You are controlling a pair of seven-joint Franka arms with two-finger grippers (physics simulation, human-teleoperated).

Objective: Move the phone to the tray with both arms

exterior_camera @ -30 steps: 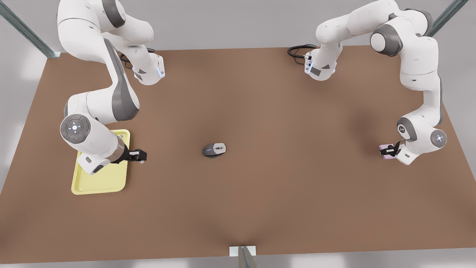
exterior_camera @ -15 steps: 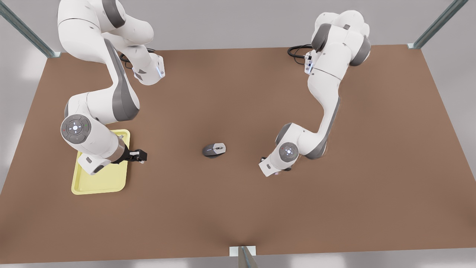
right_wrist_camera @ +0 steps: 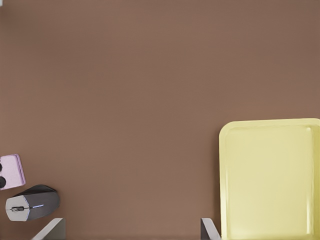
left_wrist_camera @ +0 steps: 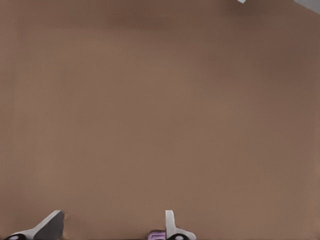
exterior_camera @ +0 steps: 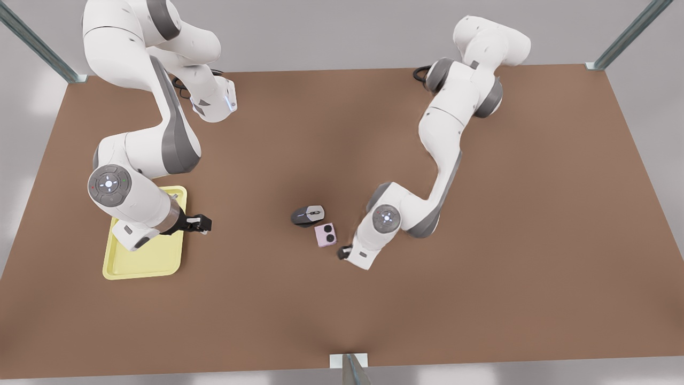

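The pale pink phone [exterior_camera: 325, 235] lies flat on the brown table, lenses up, just in front of the grey mouse [exterior_camera: 308, 215]. My left gripper [exterior_camera: 342, 252] hangs on the arm at the front view's right, close beside the phone and open; in the left wrist view a sliver of the phone [left_wrist_camera: 156, 234] sits by one finger [left_wrist_camera: 172, 226], with the gripper [left_wrist_camera: 112, 232] spread wide. My right gripper [exterior_camera: 200, 223] waits open at the yellow tray's [exterior_camera: 141, 264] edge. In the right wrist view the tray [right_wrist_camera: 270, 185], phone [right_wrist_camera: 11, 171] and mouse [right_wrist_camera: 32, 204] lie beyond the right gripper [right_wrist_camera: 130, 232].
The mouse lies between the phone and the tray's side of the table. Bare brown table stretches from the mouse to the tray. A black cable [exterior_camera: 419, 71] lies at the back edge, and a white bracket [exterior_camera: 348, 361] sits at the front edge.
My left arm swung the phone from the table's far right to the middle beside the mouse and let it go. The right arm has not moved.
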